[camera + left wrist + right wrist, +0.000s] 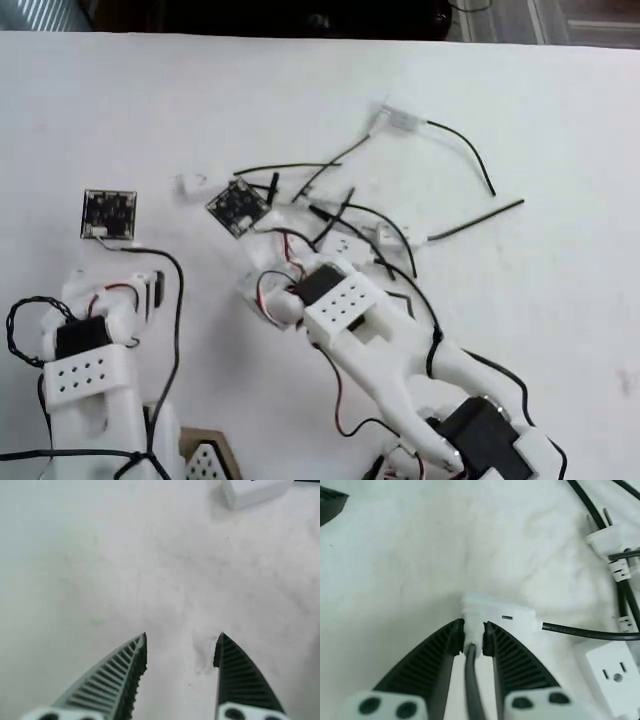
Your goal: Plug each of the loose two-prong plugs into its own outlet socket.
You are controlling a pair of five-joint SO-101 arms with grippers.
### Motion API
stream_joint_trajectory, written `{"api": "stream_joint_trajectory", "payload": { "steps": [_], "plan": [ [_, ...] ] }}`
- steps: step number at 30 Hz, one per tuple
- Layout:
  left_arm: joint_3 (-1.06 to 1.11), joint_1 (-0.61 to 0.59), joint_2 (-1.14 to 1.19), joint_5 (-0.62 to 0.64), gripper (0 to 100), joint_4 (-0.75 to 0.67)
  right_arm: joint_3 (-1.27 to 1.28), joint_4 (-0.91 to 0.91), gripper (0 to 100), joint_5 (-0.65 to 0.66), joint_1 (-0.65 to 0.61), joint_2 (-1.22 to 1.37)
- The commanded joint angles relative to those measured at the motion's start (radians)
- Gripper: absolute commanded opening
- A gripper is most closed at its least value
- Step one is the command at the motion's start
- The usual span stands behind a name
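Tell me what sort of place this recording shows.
Probably an electronics workbench or robotics lab: the arms carry bare circuit boards, a white table carries loose black cords and a white outlet socket, and the right tool pinches a white connector.

From my end this looks like an electronics lab or maker's bench, not a home. I see a plain white table (560, 300) and bare circuit boards (108, 213) fixed to the arms. Black cords (465, 145), white plugs (607, 539) and an outlet block (615, 667) are scattered loose. The plastic arms (345, 305) have exposed red and black wiring.
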Motion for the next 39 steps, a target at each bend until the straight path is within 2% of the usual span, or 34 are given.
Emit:
{"api": "stream_joint_trajectory", "payload": {
  "steps": [1, 9, 15, 24, 32, 34, 37, 39],
  "plan": [
    [0.002, -0.01, -0.022, 0.008, 22, -0.02, -0.078, 0.068, 1.7, 0.003, 0.002, 0.002],
    [0.002, -0.01, -0.022, 0.006, 22, -0.02, -0.129, 0.067, 1.7, 0.0, 0.001, 0.119],
    [0.002, -0.01, -0.022, 0.005, 22, -0.02, -0.198, 0.097, 1.7, -0.075, -0.004, 0.216],
    [0.002, -0.01, -0.022, 0.005, 22, -0.021, -0.204, 0.136, 1.7, -0.072, -0.013, 0.292],
    [0.002, -0.01, -0.022, 0.005, 22, -0.021, -0.206, 0.145, 2.3, -0.068, -0.036, 0.199],
    [0.002, -0.01, -0.022, 0.005, 22, -0.021, -0.206, 0.174, 7.2, -0.066, -0.036, 0.151],
    [0.002, -0.01, -0.021, 0.005, 22, -0.021, -0.206, 0.236, 19.7, -0.061, -0.035, 0.091],
    [0.002, -0.01, -0.019, 0.005, 22, -0.021, -0.206, 0.274, 27.0, 0.012, -0.035, 0.061]
  ]
}}
